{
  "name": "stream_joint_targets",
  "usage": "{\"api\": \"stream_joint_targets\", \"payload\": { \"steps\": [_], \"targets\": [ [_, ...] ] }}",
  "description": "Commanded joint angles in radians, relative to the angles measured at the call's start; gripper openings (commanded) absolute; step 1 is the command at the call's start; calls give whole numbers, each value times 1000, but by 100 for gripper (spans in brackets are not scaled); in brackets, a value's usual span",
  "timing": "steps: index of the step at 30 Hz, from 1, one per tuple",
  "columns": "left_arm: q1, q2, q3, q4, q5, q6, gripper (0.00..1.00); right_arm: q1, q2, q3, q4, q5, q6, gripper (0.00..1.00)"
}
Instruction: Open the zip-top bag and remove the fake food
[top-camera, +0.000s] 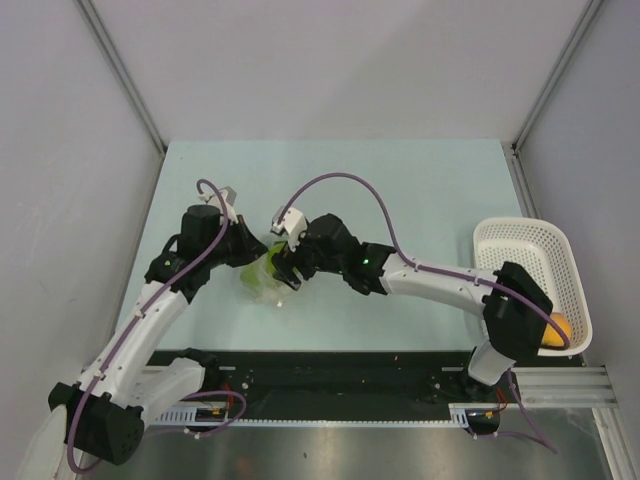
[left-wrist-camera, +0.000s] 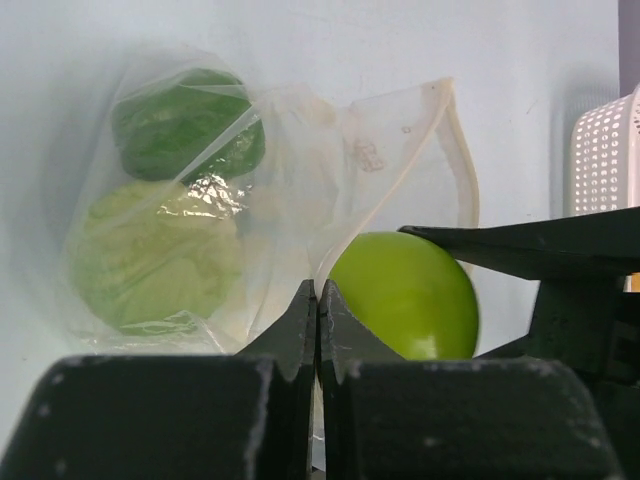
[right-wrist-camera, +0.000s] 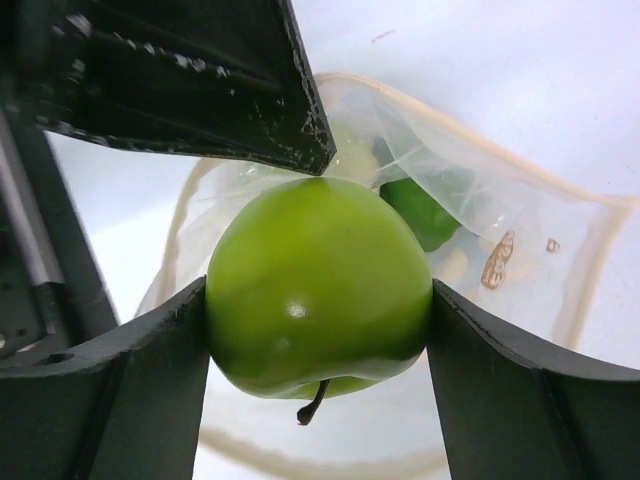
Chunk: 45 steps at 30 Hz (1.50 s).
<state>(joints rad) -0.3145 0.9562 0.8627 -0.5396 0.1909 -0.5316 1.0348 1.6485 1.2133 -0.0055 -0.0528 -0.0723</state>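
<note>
The clear zip-top bag is held up over the table between my two grippers, its mouth open. My left gripper is shut on the bag's edge; in the top view it sits at the bag's left. My right gripper is shut on a lime green apple at the bag's mouth. The apple also shows in the left wrist view. Inside the bag lie a dark green fruit and a light green fruit. An orange fruit lies in the basket.
A white mesh basket stands at the table's right edge, partly behind the right arm's base; it also shows in the left wrist view. Grey walls close in the table on three sides.
</note>
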Motion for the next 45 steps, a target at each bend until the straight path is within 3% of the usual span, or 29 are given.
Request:
{"api": "stream_joint_targets", "payload": {
  "steps": [1,8,11,15,18,19,25,29,38,40,42,45],
  "targets": [
    [-6,-30,-1,12,22,21,0,4,-107,6,-50,-19,90,29],
    [-6,-23,42,1,30,27,0,-84,-333,-26,-258,204,153,29],
    [-6,-22,48,-6,33,31,0,-211,-451,-63,-380,319,212,33],
    [-6,-20,47,-7,45,33,0,-444,-579,-135,-526,390,331,35],
    [-6,-17,50,-8,59,35,0,-643,-624,-159,-680,479,413,43],
    [-6,-16,52,-7,62,35,0,-750,-636,-170,-712,481,436,42],
    [-14,-13,42,9,81,32,0,-1172,-687,-256,-835,334,529,45],
    [-18,-14,35,23,87,27,0,-1226,-610,-316,-886,326,595,47],
    [-20,-25,36,18,85,35,0,-1363,-503,-351,-854,212,628,67],
    [-20,-25,38,15,84,36,0,-1371,-498,-359,-843,208,617,79],
    [-20,-25,41,15,82,36,0,-1372,-495,-359,-841,205,606,99],
    [-20,-27,47,12,84,36,0,-1371,-507,-357,-835,206,595,100]
  ]
}}
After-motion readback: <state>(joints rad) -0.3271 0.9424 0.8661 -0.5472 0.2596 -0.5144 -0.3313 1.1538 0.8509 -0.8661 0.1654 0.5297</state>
